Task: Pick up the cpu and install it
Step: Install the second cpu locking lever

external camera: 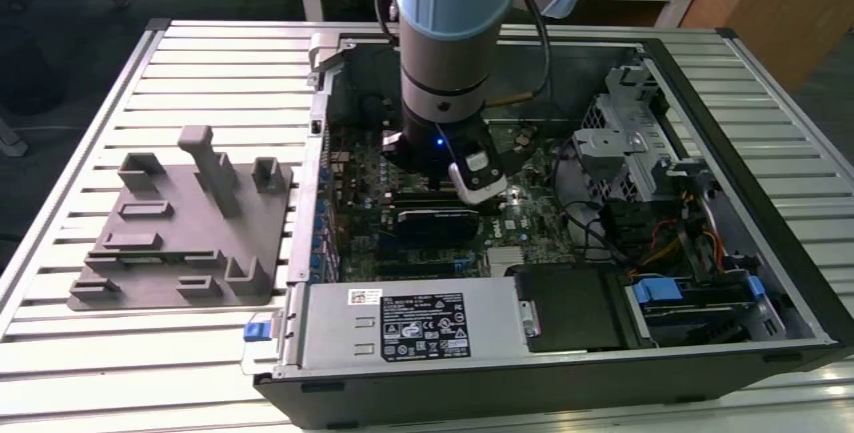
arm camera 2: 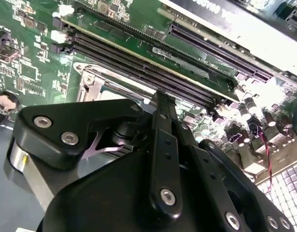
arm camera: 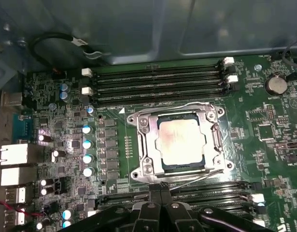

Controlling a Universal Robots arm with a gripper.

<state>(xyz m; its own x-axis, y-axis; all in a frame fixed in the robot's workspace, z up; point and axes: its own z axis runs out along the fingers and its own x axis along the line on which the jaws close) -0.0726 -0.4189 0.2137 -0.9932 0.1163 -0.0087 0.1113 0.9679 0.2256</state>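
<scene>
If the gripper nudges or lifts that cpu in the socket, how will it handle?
The cpu looks like a thin, rigid plate, so probably stiff and light. Its shiny metal top likely makes it slippery. It lies flat inside the socket frame, so it should not tip or roll; edges offer little grip.

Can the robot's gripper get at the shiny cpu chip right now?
Probably yes. The cpu lies face-up in the socket frame on the motherboard, nothing covering its top, and the gripper hangs just beside it inside the open computer case.
</scene>
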